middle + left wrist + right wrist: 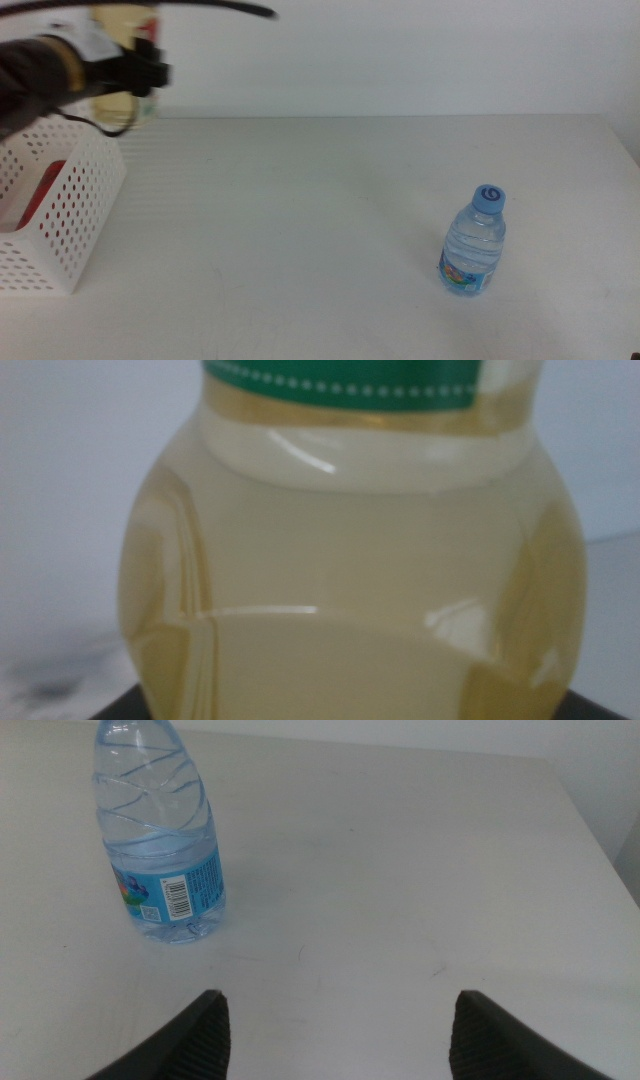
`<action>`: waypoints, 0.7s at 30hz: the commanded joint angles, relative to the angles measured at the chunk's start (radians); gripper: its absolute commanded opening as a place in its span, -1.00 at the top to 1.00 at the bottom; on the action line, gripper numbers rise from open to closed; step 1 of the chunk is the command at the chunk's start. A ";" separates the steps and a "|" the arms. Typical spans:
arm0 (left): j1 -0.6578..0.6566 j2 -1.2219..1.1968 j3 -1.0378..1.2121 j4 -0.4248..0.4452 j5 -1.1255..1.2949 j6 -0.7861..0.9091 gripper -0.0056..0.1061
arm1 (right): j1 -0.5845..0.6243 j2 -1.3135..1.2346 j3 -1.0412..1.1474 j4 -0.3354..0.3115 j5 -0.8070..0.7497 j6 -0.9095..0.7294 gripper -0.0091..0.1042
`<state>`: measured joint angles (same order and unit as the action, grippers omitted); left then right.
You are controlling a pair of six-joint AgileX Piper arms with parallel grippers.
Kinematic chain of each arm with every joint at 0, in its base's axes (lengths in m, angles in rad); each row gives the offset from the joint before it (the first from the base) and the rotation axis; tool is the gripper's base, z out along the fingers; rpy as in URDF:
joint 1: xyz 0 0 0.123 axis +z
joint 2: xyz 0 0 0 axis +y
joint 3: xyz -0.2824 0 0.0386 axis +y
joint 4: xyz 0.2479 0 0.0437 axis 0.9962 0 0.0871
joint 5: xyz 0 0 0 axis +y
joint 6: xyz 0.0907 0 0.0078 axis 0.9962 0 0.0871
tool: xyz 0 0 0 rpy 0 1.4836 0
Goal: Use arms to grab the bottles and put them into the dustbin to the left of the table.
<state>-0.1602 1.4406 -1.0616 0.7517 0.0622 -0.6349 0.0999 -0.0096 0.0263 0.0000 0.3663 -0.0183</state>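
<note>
While the left gripper (140, 72) hangs above the dustbin (60, 215), we have it clamped on the yellow-liquid bottle (350, 570), which fills the left wrist view; jaws themselves mostly hidden. Something red (42, 188) shows inside the dustbin, can't tell what. Water bottle (474, 242) stands upright on the table (300, 220), well apart from the dustbin on the far side. Right gripper (340, 1030) waits wide open, holding nothing, near the water bottle, not touching.
</note>
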 commanded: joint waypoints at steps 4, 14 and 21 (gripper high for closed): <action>0.115 -0.116 -0.054 -0.133 0.067 0.062 0.99 | -0.003 -0.027 -0.006 0.000 -0.056 -0.013 -0.17; 0.329 0.001 -0.303 -0.683 0.439 0.754 0.99 | -0.003 -0.027 -0.006 0.000 -0.056 -0.013 -0.17; 0.388 0.123 -0.441 -0.767 0.611 0.865 0.99 | -0.003 -0.027 -0.006 0.000 -0.056 -0.013 -0.17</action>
<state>0.2203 1.5917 -1.4367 0.0122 0.7358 0.2158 0.0999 -0.0096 0.0263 0.0000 0.3663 -0.0183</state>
